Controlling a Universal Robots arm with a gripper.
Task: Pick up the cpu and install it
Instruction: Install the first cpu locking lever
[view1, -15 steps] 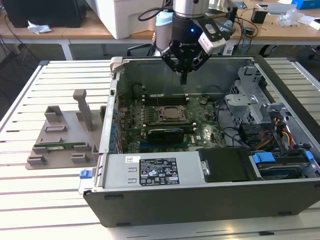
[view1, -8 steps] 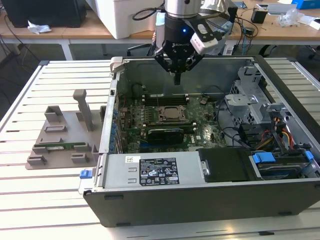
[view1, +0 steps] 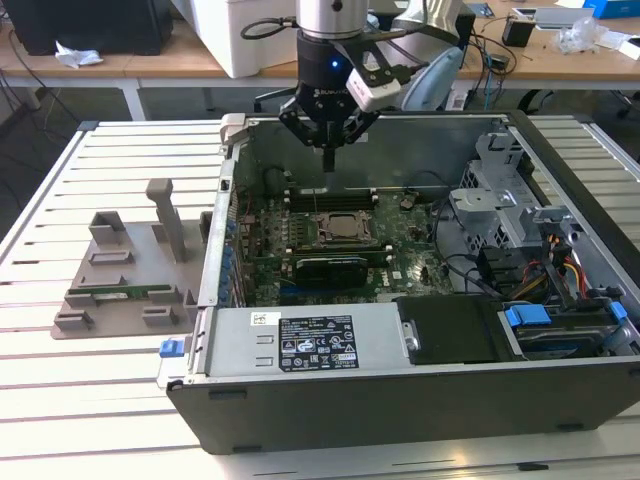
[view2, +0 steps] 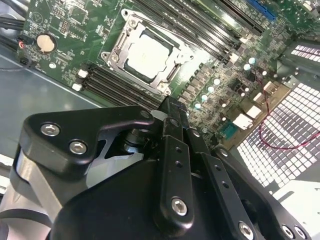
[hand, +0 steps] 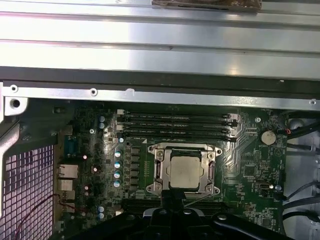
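**CPU seated in socket; gripper raised above the board**

Item 1 – gripper (view1: 328, 160). In the exterior view your arm hangs over the far side of the open computer case (view1: 400, 400), its black fingers pointing down and drawn together into one narrow tip. In the second wrist view the fingers (view2: 172, 117) meet with no gap and nothing between them. The tip stands clear above the motherboard (view1: 400, 270), touching nothing.

Item 2 – cpu (hand: 184, 170). You will find it below and just ahead of the fingertips, lying flat inside the metal socket frame (hand: 159, 172). Its pale silver top faces up and its edges sit square with the frame in both wrist views; see also (view2: 148, 54). It is apart from the gripper, not held.

Item 3 – memory slots (hand: 175, 125). Long dark rows run past the socket on the side away from the fingertips; a second set lies under the tip, on the far side of the socket.

Item 4 – coin battery (hand: 269, 136). Round, silver, on the board off to one side of the socket, well apart from the fingers.

Item 5 – black expansion card (view1: 330, 268). Seated across the board beyond the socket from the gripper in the exterior view.

Item 6 – grey parts tray (view1: 120, 290). Outside the case, on the slatted table (view1: 60, 390), towards the exterior view's left, well apart from the gripper. A green memory stick (view1: 115, 294) lies in it.
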